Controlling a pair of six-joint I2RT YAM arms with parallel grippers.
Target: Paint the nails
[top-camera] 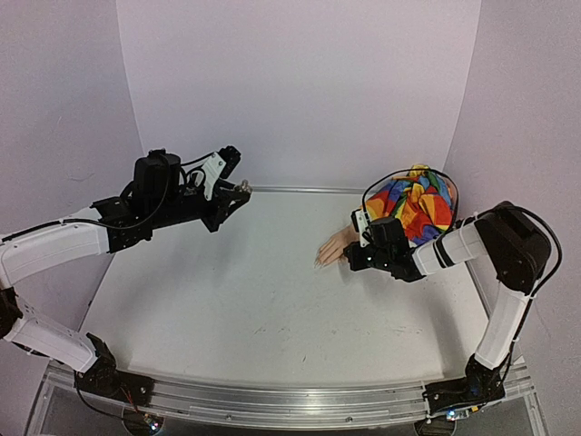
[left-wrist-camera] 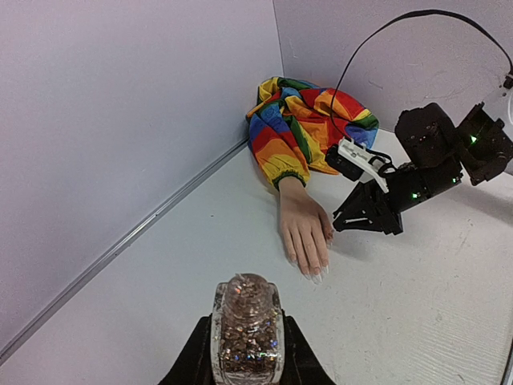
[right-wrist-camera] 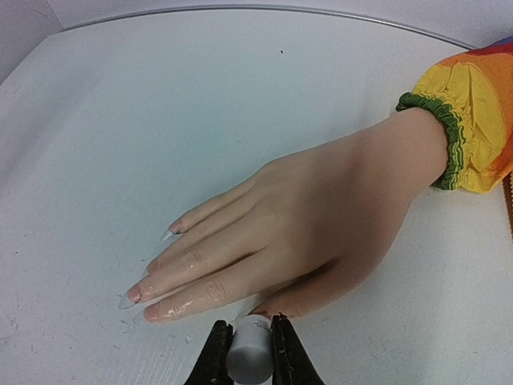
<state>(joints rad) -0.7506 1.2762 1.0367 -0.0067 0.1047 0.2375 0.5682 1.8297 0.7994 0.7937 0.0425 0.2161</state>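
Desk [top-camera: 272,300]: pale and flat. It carries the sleeve and the hand, ahead of the right fingers and well apart from the left fingers.

Sleeve [top-camera: 413,200]: a bunched rainbow fabric ahead and to the right of the right fingers. It looks soft and loose, so taking hold there would likely only drag cloth and shift the wrist.

Mannequin hand [right-wrist-camera: 321,216]: peach-coloured, lying palm down just in front of the right fingers, its fingertips pointing to their left. It appears rigid but light, and I judge it would slide on the smooth desk if pushed. If it needs steadying, hold the wrist by the green cuff, not the thin digits.

Polish bottle [left-wrist-camera: 247,329]: small and clear, full of glitter. It is probably glass, slick and breakable.

Left fingers [left-wrist-camera: 191,365]: clamped on the bottle's two sides, held above the desk and far across from the mannequin hand.

White cap [right-wrist-camera: 247,353]: a small whitish cylinder, probably the brush handle. Any bristles are hidden below it.

Right fingers [right-wrist-camera: 213,357]: closed narrowly on the white cap, right beside the thumb side of the mannequin hand. I cannot tell whether they touch it.

Nails [right-wrist-camera: 128,301]: long, pale, pointed tips at the far left of the right fingers. They look thin, glossy and brittle, so they call for light strokes along their length without pressing.
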